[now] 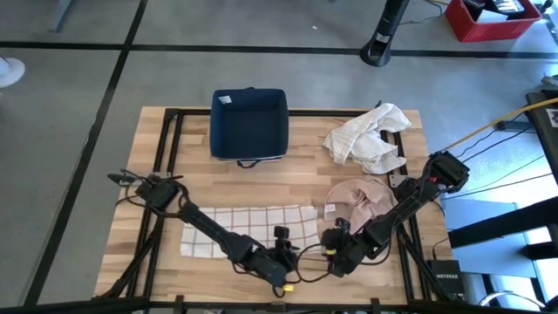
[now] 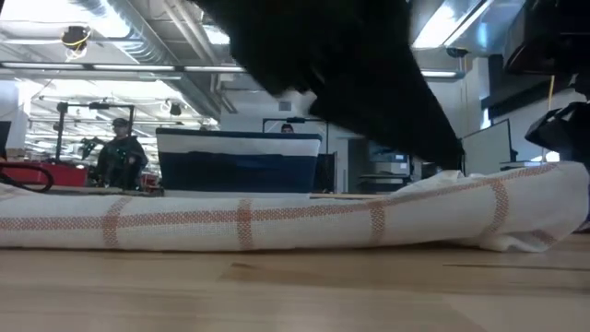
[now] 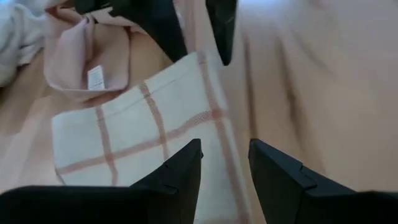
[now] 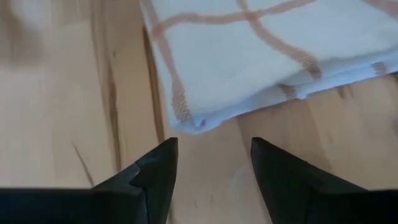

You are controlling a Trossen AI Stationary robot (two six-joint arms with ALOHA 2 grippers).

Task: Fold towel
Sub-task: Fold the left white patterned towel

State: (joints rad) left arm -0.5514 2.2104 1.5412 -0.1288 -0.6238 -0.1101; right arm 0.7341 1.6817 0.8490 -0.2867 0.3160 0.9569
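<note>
Even overhead light, soft shadows; wrist views blurred (ceiling strips glare low).

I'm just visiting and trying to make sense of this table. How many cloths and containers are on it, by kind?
Checked towels: 1, the checked towel lying flat
Pink cloths: 1, the pink cloth
White cloths: 1, the crumpled white cloth
Bins: 1, the dark blue bin
Total: 4

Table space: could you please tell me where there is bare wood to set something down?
Free: left of the blue bin, and between the bin and the checked towel. Crowded: the right side, with the white cloth, pink cloth and both tools near the front edge.
</note>
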